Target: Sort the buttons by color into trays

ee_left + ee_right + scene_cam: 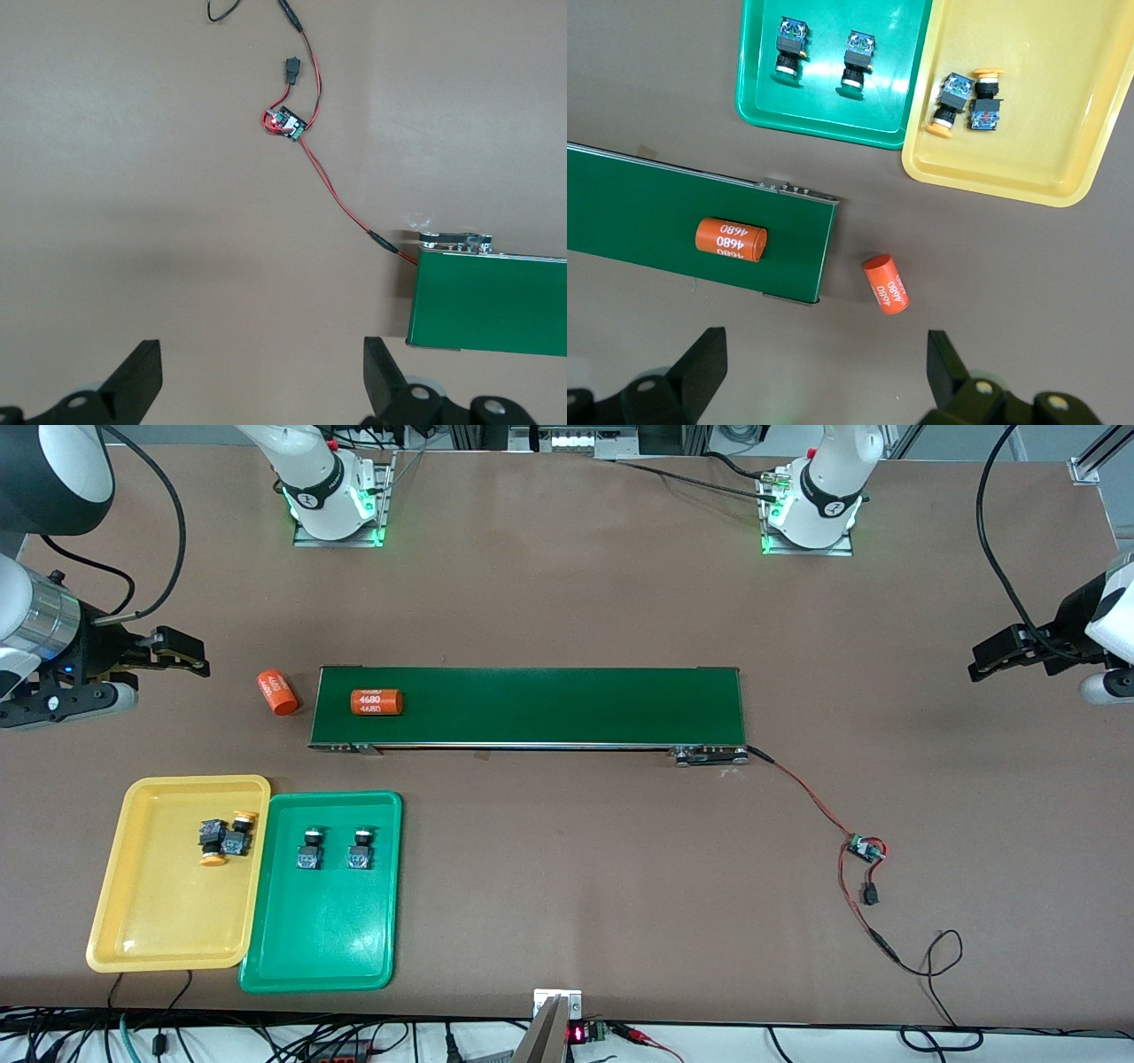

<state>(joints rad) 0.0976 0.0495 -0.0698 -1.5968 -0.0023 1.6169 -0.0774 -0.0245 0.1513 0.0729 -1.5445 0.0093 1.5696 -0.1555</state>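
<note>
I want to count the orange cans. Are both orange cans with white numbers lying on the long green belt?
No, only one orange cylinder with white print lies on the long dark green conveyor belt; the other orange cylinder lies on the brown table beside it.

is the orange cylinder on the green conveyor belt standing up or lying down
Lying down: the orange cylinder rests on its side on the dark green conveyor belt, its printed side facing up.

Right end effector (190,657): arm body cut by front view's edge; in right wrist view only finger (700,372) stubs show, bases cropped. Left end effector (992,660): wrist cropped at edge. Conveyor belt (487,301) runs out of left wrist view. Two yellow buttons (221,837) overlap, contact probably touching. Green buttons (334,849): caps look green in right wrist view.
</note>
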